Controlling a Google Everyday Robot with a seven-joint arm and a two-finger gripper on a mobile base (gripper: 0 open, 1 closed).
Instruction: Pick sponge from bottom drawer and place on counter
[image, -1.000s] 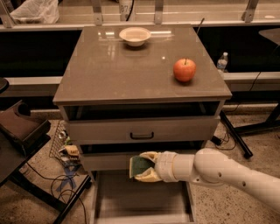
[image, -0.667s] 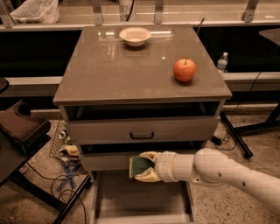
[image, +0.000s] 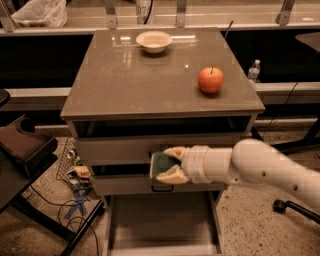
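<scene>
The sponge is held clear of the bottom drawer. You will find it in front of the cabinet's two upper drawer fronts, above the pulled-out tray and below the level of the desk. Its dark green face is turned toward the camera, with a paler edge along its left side.

The claw is closed on the sponge. One finger lies across its top edge and the other presses against it from below. The sponge touches nothing but the fingers.

The arm enters from the right side of the view. It runs roughly level across the front of the cabinet, with its white wrist just right of the claw.

The bottom drawer is fully extended toward you. Its flat grey floor is exposed directly beneath the claw.

The middle drawer front sits behind the claw. Part of its black handle shows just under the lower finger.

On the desk:
- A red apple stands near the right edge.
- A white bowl stands near the far edge, well apart from the apple.

Beyond the desk, a water bottle stands to the right. Cables lie on the floor to the left of the cabinet.
</scene>
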